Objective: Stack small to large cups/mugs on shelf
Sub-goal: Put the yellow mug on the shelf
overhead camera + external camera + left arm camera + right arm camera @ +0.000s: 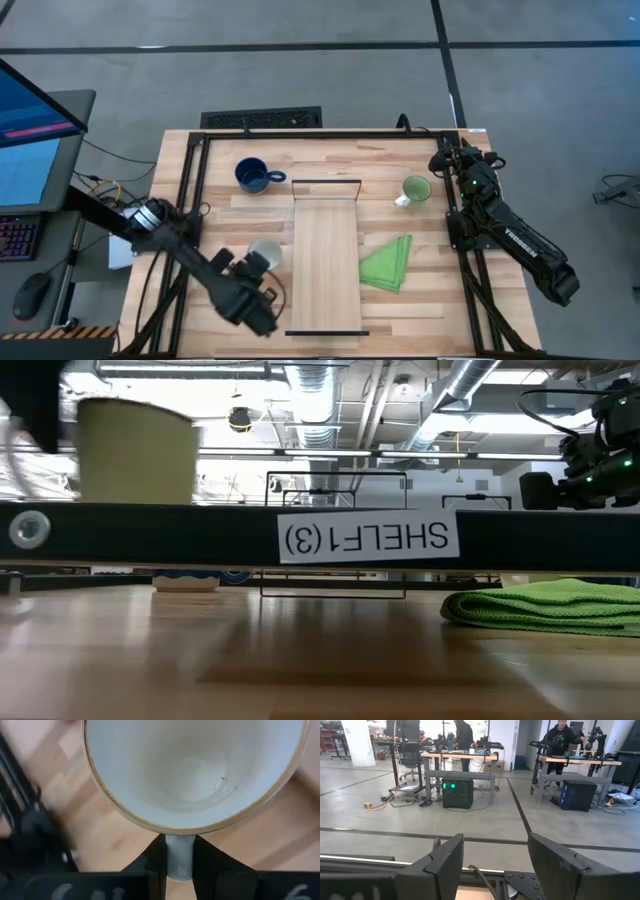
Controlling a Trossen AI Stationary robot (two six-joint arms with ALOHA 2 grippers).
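The white mug (266, 249) hangs above the table just left of the shelf (327, 262), with my left gripper (179, 851) shut on it. In the low view the white mug (135, 450) shows higher than the shelf's black frame bar (200, 532). The dark blue mug (253, 176) stands on the table at the far left of the shelf. The light green mug (416, 189) stands at its far right. My right gripper (495, 865) waits open at the table's far right corner, pointing level out over the floor. My left gripper pinches the white mug's handle (179, 862) between its two fingers (156, 865). It comes slanting down from the table's near left side. The mug is lifted clear of the table, upright with its opening up.
A folded green cloth (388, 264) lies on the table right of the shelf. A black metal frame (190, 200) runs along the table's edges. Bare tabletop lies between the blue mug and the white mug.
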